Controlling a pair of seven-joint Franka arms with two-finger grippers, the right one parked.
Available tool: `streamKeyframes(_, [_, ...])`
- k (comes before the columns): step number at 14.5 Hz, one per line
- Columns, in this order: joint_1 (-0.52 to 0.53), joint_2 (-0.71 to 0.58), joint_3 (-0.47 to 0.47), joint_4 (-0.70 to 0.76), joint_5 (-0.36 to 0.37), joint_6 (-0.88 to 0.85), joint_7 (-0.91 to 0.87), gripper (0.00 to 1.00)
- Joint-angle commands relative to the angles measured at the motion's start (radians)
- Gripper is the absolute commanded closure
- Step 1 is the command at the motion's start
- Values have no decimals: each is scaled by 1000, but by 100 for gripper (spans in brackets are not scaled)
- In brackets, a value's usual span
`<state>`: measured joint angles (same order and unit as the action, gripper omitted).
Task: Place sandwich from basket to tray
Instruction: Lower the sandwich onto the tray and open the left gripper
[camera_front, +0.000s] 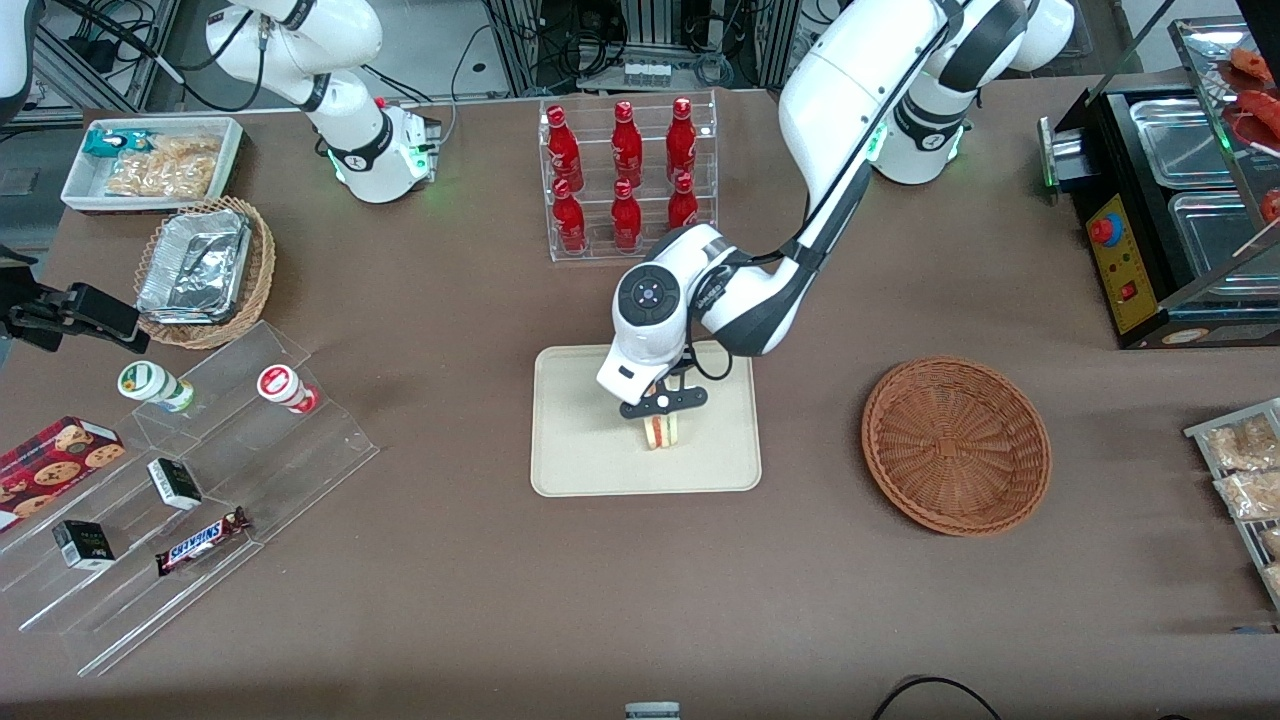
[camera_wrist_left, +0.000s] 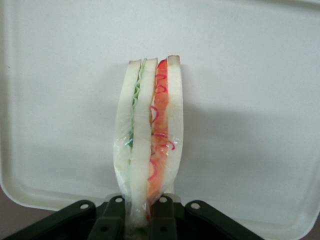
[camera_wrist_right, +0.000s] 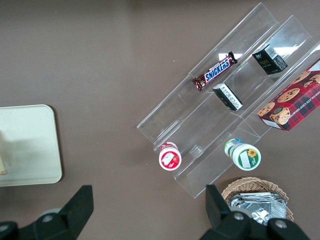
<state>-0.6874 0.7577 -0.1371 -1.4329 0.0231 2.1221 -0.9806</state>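
Brown cloth covers the whole table (camera_front: 480, 560), and near its middle lies the cream tray (camera_front: 575, 460), its long edges running side to side across the front camera's view. My gripper (camera_front: 661, 421) hangs low over the tray, about midway between the short edges and a little toward the long edge farthest from the front camera. It is clamped on the sandwich (camera_front: 660, 432); the wrist view shows the wedge (camera_wrist_left: 149, 140) pinched at one end between my fingers (camera_wrist_left: 162, 220), standing on edge with the green layer on one side and the red on the other, and the tray's pale floor (camera_wrist_left: 250, 100) filling everything around it.

The basket (camera_front: 955, 445) sits well apart on the cloth, toward my arm's end of the table, and nothing is in it. So I judge the carry done: the sandwich is over the tray. I cannot tell whether it touches the floor yet. What remains, as I judge it, is to let go and lift clear.

Readable writing is scarce: a candy bar (camera_front: 203, 540) on the clear stepped shelf (camera_front: 300, 470) reads SNICKERS, also legible from the parked arm's camera (camera_wrist_right: 218, 71). The red bottles (camera_front: 625, 150) and the cookie box (camera_front: 55, 465) carry labels I cannot read.
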Motion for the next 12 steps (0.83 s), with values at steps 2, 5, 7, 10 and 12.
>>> streamKeyframes(2, [-11,19,13,34,5,-2,10,0])
streamKeyframes(5, [-30,-17,19,46,20,-14,-1,0])
streamKeyframes(7, [-20,-73,25,34,20,-51,3,0])
streamKeyframes(10, [-4,-161,80,40,30,-210,3,0])
streamKeyframes(12, [2,-208,126,28,66,-258,9,0])
